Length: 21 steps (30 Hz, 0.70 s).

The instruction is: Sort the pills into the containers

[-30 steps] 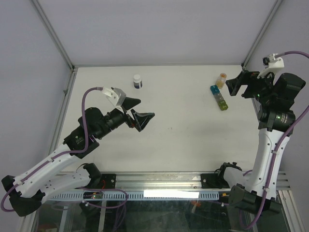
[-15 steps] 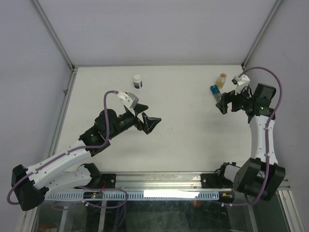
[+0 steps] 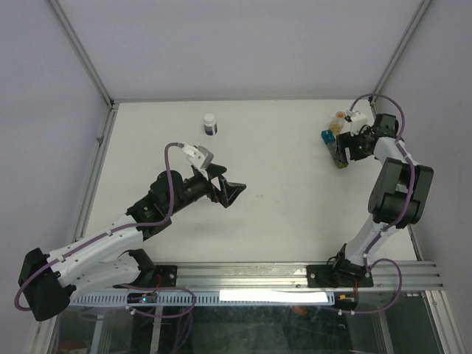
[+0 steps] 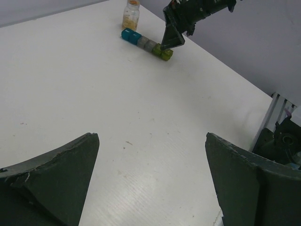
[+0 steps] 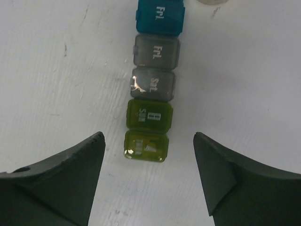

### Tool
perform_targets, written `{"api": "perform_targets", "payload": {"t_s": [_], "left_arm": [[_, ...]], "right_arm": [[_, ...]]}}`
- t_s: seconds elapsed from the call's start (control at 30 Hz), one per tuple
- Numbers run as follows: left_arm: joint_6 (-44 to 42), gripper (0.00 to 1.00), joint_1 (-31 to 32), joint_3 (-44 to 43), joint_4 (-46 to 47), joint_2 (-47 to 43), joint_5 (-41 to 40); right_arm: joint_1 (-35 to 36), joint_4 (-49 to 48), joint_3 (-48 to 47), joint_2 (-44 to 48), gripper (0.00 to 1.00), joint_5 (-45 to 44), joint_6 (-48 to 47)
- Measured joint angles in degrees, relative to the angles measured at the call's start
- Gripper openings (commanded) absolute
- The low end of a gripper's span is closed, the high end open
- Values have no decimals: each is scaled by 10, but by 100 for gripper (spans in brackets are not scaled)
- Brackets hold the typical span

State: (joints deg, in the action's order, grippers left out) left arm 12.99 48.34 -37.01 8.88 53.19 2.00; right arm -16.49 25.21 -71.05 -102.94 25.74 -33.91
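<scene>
The containers (image 5: 153,80) are a strip of six joined cubes, two teal, two grey, green and yellow-green, with lids shut and day labels. It lies at the far right of the table (image 3: 326,136) and shows in the left wrist view (image 4: 146,43). My right gripper (image 5: 148,136) is open and hovers over the strip's yellow-green end, one finger on each side, and hides part of it from above (image 3: 345,147). My left gripper (image 4: 151,137) is open and empty above the table's middle (image 3: 225,188). No loose pills are in view.
A small clear vial with orange contents (image 3: 340,119) stands just behind the strip's blue end (image 4: 131,14). A white-capped dark bottle (image 3: 210,124) stands at the back, left of centre. The table's right edge and frame post are close to the right arm.
My right arm has swung in and come down over the strip's near end. My left gripper has moved a little right and forward, still open.
</scene>
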Motion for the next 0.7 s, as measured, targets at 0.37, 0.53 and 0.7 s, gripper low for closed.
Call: {"api": "perform_targets", "payload": {"t_s": [0.37, 0.53, 0.7], "left_arm": [[0, 99, -12, 2, 2, 1, -1], [0, 99, -12, 2, 3, 6, 0], [2, 99, -16, 2, 3, 9, 0]], "right_arm": [[27, -15, -61, -87, 68, -40, 25], [29, -13, -61, -93, 60, -48, 25], [33, -10, -61, -94, 50, -54, 23]]}}
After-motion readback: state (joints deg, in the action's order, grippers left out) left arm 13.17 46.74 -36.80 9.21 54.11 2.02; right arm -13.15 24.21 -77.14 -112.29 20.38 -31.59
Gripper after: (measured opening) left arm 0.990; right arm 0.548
